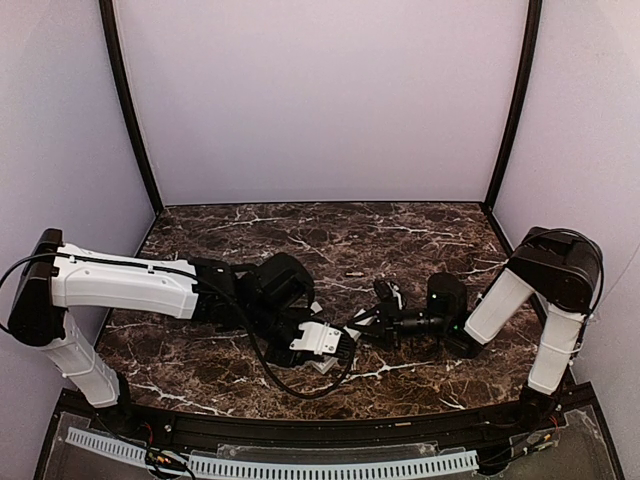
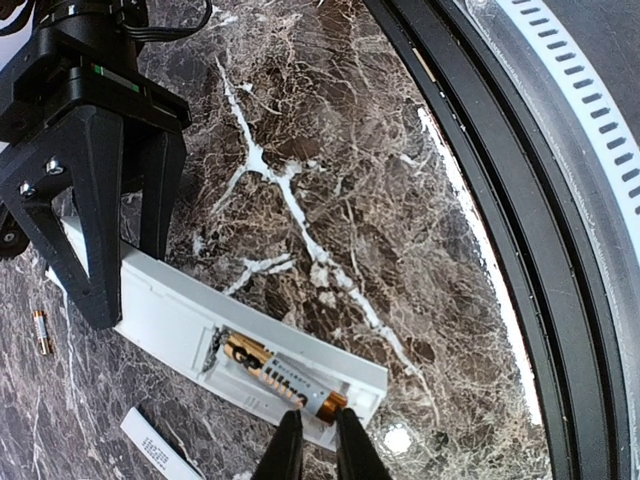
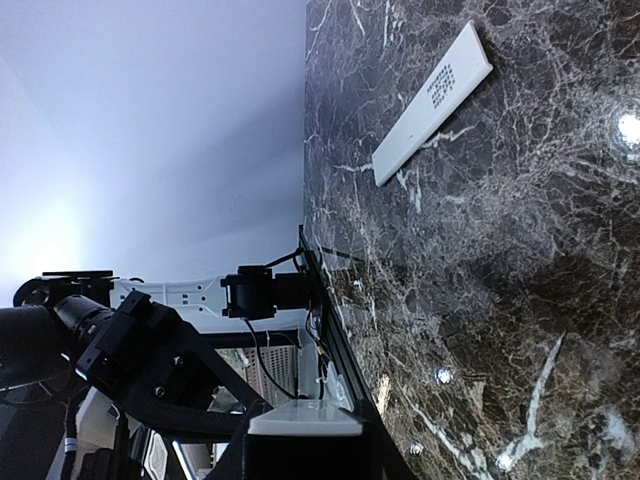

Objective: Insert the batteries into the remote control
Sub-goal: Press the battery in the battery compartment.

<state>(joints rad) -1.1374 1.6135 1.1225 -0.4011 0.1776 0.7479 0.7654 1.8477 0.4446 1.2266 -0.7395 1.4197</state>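
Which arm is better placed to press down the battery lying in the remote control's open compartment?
Left. The left claw is at the end of the battery inside the remote control. The right claw is clamped on the remote's other end, likely best used to steady it.

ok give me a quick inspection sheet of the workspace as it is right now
surface: dark veined marble table, with lamp glare spots
job's things: remote control with its compartment open and one battery lying in it; loose battery on the table
clutter: flat white strip lying apart from the remote; nothing else seen
grippers: right gripper shut on the remote's other end; left gripper nearly closed at the compartment battery's tip, grip unclear
cables: black cable loops over the table near the front edge
surroundings: plain pale walls, black corner posts
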